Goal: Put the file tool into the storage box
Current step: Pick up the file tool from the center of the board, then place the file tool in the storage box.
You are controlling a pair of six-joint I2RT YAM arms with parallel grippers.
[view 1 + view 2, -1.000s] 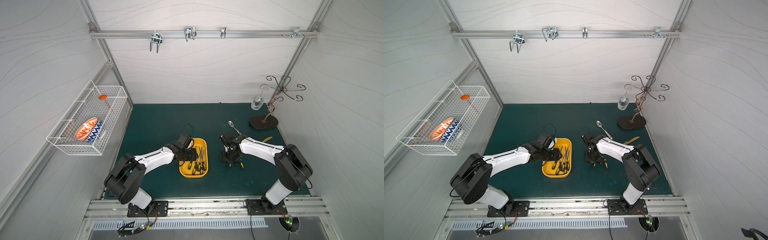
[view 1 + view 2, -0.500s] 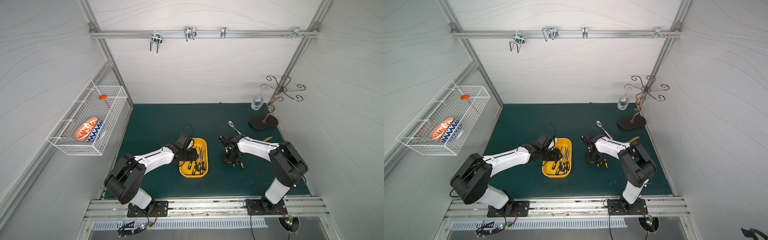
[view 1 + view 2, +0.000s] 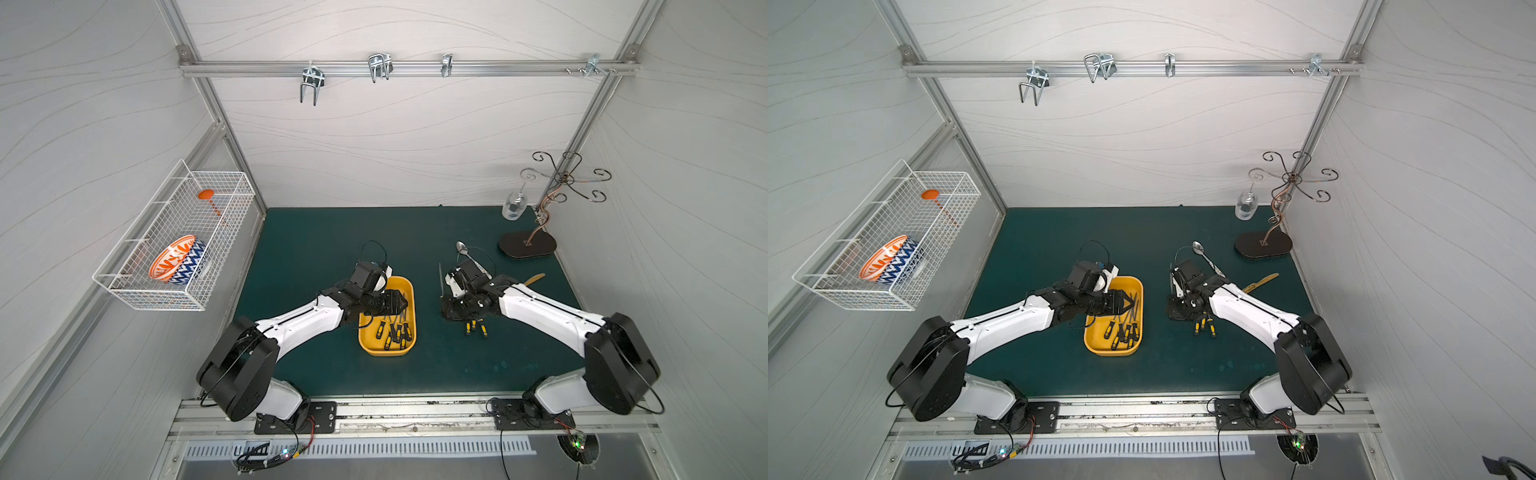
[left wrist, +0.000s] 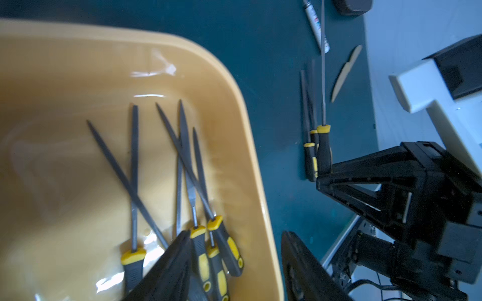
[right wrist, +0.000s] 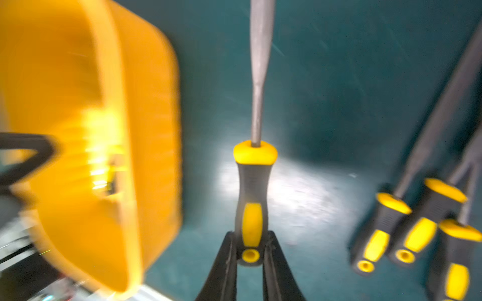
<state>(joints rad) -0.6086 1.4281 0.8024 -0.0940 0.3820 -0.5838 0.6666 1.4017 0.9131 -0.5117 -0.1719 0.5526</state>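
The storage box (image 3: pixel 386 353) is a shallow yellow tray on the green mat, seen in both top views (image 3: pixel 1113 351). Several black-and-yellow files (image 4: pixel 187 182) lie inside it. My left gripper (image 3: pixel 401 302) hovers over the tray, open and holding nothing (image 4: pixel 236 233). My right gripper (image 5: pixel 251 250) is shut on the handle end of one file tool (image 5: pixel 251 182). That file is held just above the mat to the right of the tray (image 5: pixel 78 130), its shaft (image 3: pixel 440 279) pointing toward the back. Three more files (image 3: pixel 473 328) lie on the mat beside it (image 5: pixel 407 229).
A spoon (image 3: pixel 461 248) and a wooden knife (image 3: pixel 534 278) lie behind the right arm. A wire stand on a black base (image 3: pixel 527 245) and a glass jar (image 3: pixel 514 206) occupy the back right corner. A white wire basket (image 3: pixel 178 241) with a bowl hangs on the left wall.
My right gripper has shut on a file's handle and lifted it slightly off the mat. My left gripper's jaws have spread wider over the tray.
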